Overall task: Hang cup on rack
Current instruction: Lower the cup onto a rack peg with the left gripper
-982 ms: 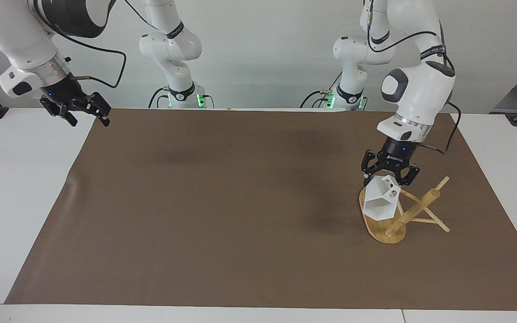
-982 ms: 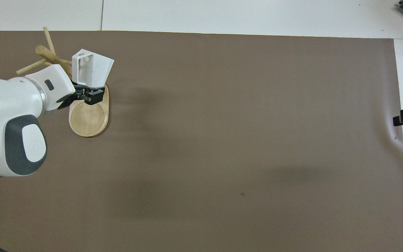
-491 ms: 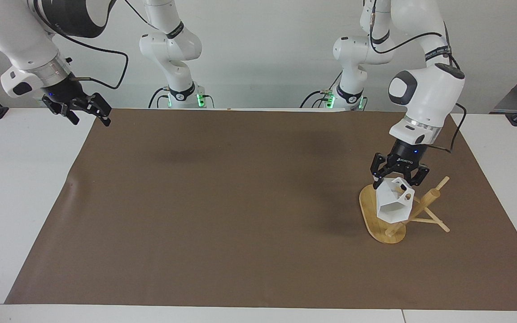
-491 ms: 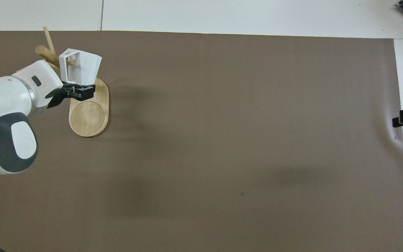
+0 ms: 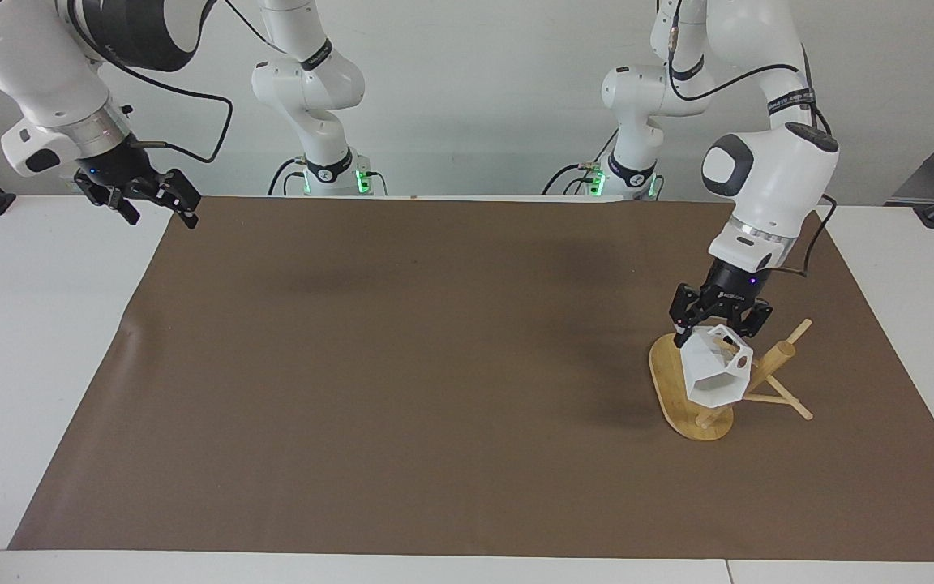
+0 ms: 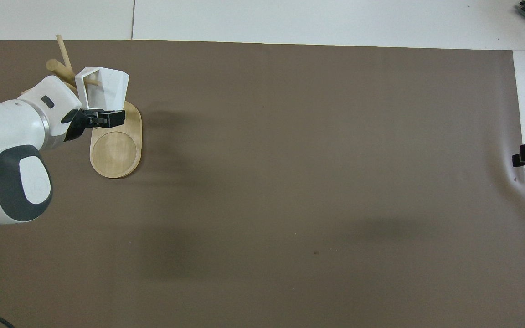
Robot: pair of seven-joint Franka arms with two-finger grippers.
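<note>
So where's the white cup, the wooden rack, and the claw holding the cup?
cup (image 5: 712, 375), facing view, on its white faceted side.
rack (image 6: 115, 152), overhead view, on its flat oval base.
left claw (image 5: 718, 323), facing view, between its fingertips, shut on the cup.

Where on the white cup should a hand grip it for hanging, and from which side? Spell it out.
Grip the cup by its faceted body, from above, as the left hand does now. That leaves the faceted body hanging below the hand, over the rack's base, right at the pegs.

No lettering, label, brand, number or sign can be read on anything here.
</note>
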